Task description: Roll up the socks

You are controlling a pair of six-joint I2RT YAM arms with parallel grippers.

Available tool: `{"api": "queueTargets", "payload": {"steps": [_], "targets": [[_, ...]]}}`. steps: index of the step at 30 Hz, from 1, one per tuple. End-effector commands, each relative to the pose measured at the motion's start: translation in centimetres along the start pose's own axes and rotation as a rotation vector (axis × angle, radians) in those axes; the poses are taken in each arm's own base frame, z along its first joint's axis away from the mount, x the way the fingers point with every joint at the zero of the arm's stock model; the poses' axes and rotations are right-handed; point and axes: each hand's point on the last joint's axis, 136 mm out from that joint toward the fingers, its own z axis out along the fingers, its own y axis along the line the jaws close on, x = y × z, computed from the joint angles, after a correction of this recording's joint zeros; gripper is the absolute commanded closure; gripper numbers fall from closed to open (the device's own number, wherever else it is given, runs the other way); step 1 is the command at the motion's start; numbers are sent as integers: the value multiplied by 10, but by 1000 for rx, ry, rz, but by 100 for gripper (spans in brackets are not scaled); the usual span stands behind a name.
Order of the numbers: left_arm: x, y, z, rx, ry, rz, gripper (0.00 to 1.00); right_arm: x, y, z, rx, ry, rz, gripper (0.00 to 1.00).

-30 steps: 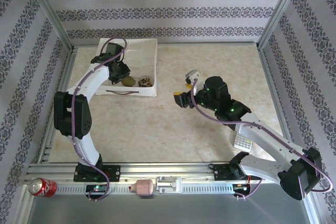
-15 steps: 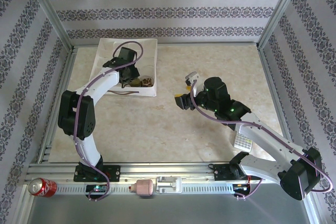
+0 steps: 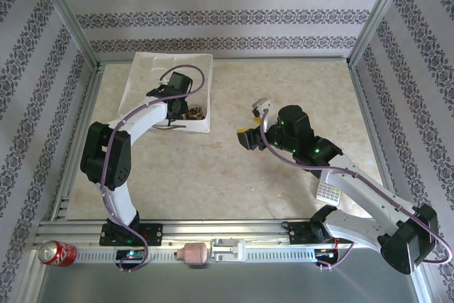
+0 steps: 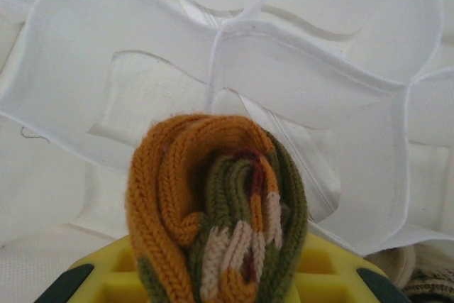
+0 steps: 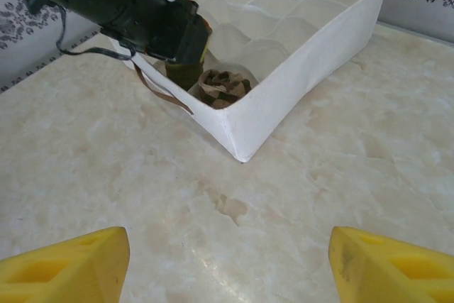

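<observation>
The left jaws pinch the rolled olive-and-orange sock point(image 4: 216, 211), its end bulging up between the yellow fingers point(image 4: 326, 274) — held low over the white divided box point(image 5: 312, 40), just beside the rolled brown argyle sock point(image 5: 223, 84) sitting in a near-corner cell. The right jaws stand spread wide and empty above the marbled desk point(image 5: 142, 154) — near the box.

Orange knit wraps the olive-green sock point(image 4: 216, 211), crossed by beige and dark-red stripes; the argyle sock point(image 5: 223, 86) is brown and beige. The divided organizer point(image 4: 305, 83) is white, the bench point(image 5: 177, 175) cream with marble veining. Yellow fingers point(image 5: 71, 267) tip the right end effector point(image 5: 227, 267). Grey damask bands stripe the pale walls point(image 3: 227, 15); a soda can point(image 3: 57, 252) is red.
</observation>
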Motion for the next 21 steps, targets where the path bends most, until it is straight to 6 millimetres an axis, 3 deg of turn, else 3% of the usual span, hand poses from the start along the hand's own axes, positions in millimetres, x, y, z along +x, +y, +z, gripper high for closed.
{"api": "queueTargets", "payload": {"steps": [1, 4, 6, 7, 9, 12, 16, 18, 20, 21], "targets": [[4, -6, -4, -21, -28, 81, 83, -22, 18, -9, -75, -70, 9, 25], [4, -9, -12, 6, -29, 48, 66, -26, 18, -11, -79, -85, 21, 23], [-1, -8, -23, 22, -37, 20, 41, -27, 16, -13, -64, -86, 30, 18], [-4, -8, -31, 38, -45, 3, 30, -28, 14, -13, -50, -85, 39, 5], [-11, -10, -49, 89, -71, -30, 0, -28, 5, -15, -9, -85, 66, 2], [-25, -14, -83, 196, -136, -75, 0, -27, -13, -21, 62, -96, 120, 2], [-35, 1, -126, 248, -179, -164, 0, -25, -49, -36, 250, -125, 187, 2], [-31, 17, -141, 231, -195, -208, 0, -28, -63, -49, 331, -143, 172, 2], [-22, 47, -155, 155, -226, -273, 0, -30, -71, -64, 406, -157, 82, 2], [-16, 65, -159, 97, -246, -309, 0, -28, -86, -74, 521, -170, 81, 2]]}}
